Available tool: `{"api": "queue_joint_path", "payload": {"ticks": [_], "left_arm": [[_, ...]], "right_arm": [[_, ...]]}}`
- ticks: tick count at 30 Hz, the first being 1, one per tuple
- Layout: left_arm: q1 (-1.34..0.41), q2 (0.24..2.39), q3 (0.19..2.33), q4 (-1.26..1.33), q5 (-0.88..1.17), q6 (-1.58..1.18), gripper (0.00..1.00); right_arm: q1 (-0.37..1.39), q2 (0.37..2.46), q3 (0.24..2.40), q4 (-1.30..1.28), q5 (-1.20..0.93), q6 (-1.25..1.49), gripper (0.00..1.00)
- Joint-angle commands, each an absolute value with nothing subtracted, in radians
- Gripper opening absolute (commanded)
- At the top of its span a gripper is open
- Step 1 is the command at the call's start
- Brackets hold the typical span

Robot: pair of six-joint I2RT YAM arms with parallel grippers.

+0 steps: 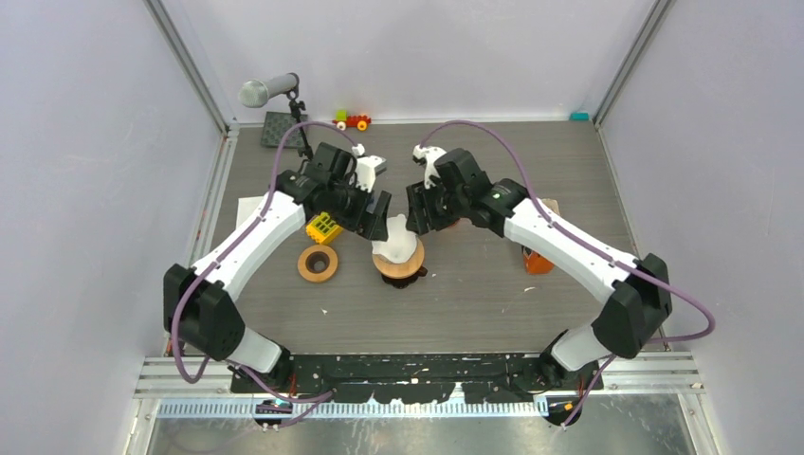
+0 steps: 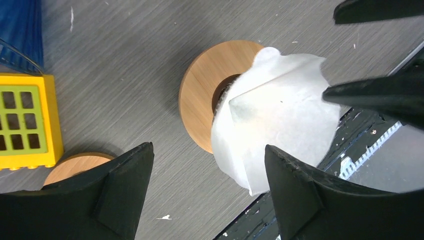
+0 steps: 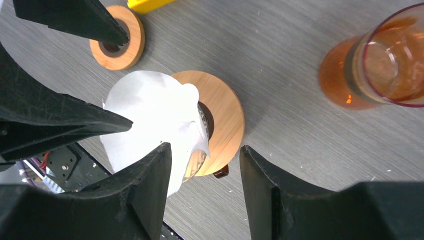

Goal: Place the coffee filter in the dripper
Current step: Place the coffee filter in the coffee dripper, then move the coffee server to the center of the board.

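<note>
Left gripper (image 2: 207, 152) jaws apart, empty; right gripper (image 3: 205, 149) same. Coffee filter (image 2: 280, 120) sits loosely on the dripper (image 2: 200, 95) right below both, draped off-centre over its wooden collar. Separate wooden ring (image 3: 117, 37) near left gripper.

The left arm (image 1: 248, 239) and right arm (image 1: 569, 245) are white with black joints. A purple cable (image 1: 465, 122) runs along each. The fingers (image 2: 125, 195) are black.

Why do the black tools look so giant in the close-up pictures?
Left wrist view: the left tool sits right by the lens, so it fills the bottom; right wrist view: same for the right tool; top view: both look small.
</note>
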State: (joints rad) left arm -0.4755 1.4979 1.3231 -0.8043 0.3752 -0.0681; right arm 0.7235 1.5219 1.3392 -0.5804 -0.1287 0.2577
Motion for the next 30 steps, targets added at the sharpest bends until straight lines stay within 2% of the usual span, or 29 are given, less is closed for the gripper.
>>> {"api": "queue_joint_path", "payload": {"ticks": [1, 4, 8, 16, 30], "left_arm": [[-0.475, 1.407, 1.376, -0.8, 0.384, -0.024, 0.84], [-0.474, 1.379, 1.376, -0.783, 0.378, -0.009, 0.84], [-0.474, 1.354, 1.391, -0.766, 0.383, -0.008, 0.84], [-0.474, 1.295, 1.395, -0.728, 0.414, -0.009, 0.84], [-0.474, 1.249, 1.327, -0.695, 0.428, -0.011, 0.84]], "right_arm": [[0.672, 1.404, 1.379, -0.569, -0.171, 0.226, 0.58], [0.604, 1.368, 1.371, -0.558, -0.216, 0.233, 0.59], [0.512, 1.359, 1.372, -0.56, -0.174, 0.22, 0.59], [0.38, 1.471, 1.396, -0.562, -0.097, 0.204, 0.59], [0.345, 1.757, 1.555, -0.56, -0.072, 0.237, 0.53]]}}
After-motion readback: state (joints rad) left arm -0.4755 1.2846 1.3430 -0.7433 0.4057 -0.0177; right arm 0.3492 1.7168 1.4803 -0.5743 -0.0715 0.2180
